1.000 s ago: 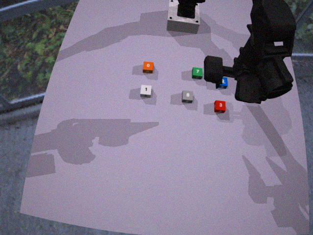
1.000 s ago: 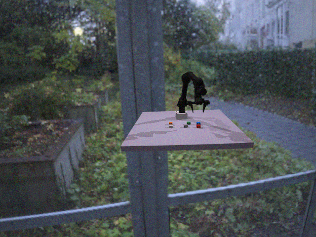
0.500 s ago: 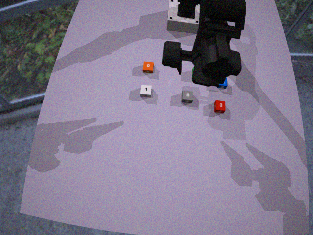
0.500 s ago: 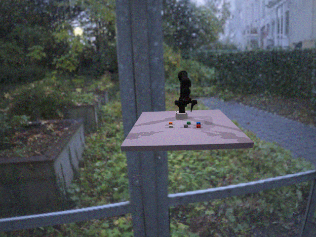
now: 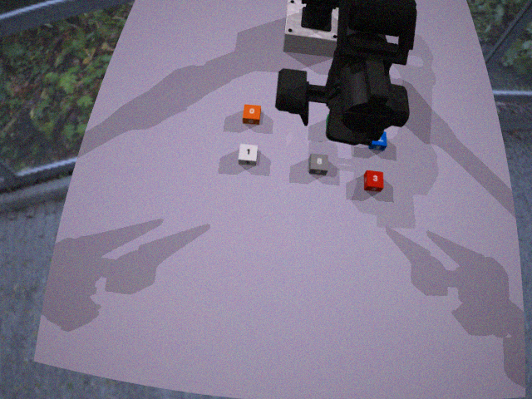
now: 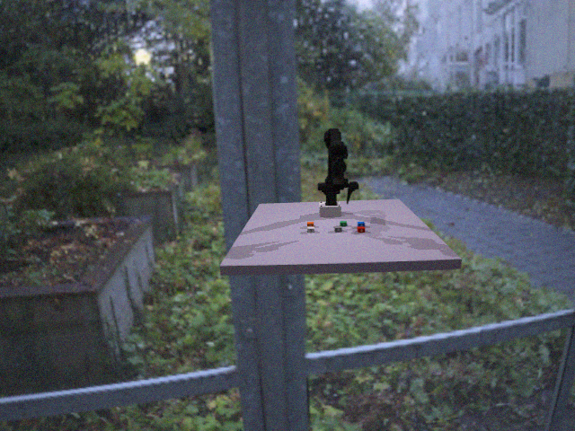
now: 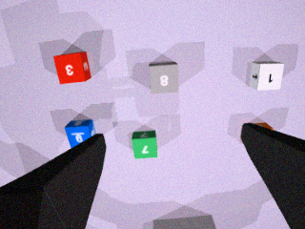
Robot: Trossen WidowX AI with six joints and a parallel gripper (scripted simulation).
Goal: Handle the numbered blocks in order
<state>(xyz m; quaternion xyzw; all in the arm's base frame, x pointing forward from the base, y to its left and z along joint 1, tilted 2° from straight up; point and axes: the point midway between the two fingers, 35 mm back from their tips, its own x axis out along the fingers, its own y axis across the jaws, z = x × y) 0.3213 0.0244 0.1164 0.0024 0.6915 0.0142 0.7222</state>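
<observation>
My gripper [image 7: 174, 135] is open and empty, above the table. In the wrist view the green 7 block [image 7: 145, 145] [image 6: 343, 224] shows between the fingers, nearer the left one; the arm hides most of it in the top view. The left finger overlaps the lower edge of the blue block [image 5: 377, 144] [image 7: 78, 130], whose underlined digit reads as 6. The right finger partly covers the orange 0 block [image 5: 251, 113] [image 7: 263, 126]. The white 1 block [image 5: 248, 153] [image 7: 268, 76], grey 8 block [image 5: 318, 164] [image 7: 164, 77] and red 3 block [image 5: 373, 180] [image 7: 72, 68] stand farther from the base.
The pale arm base [image 5: 309, 44] [image 6: 330, 211] stands at the back of the table [image 5: 274, 300] [image 6: 339, 252]. The blocks stand apart in two rough rows in front of it. Shadows of the arm and gripper cross the table.
</observation>
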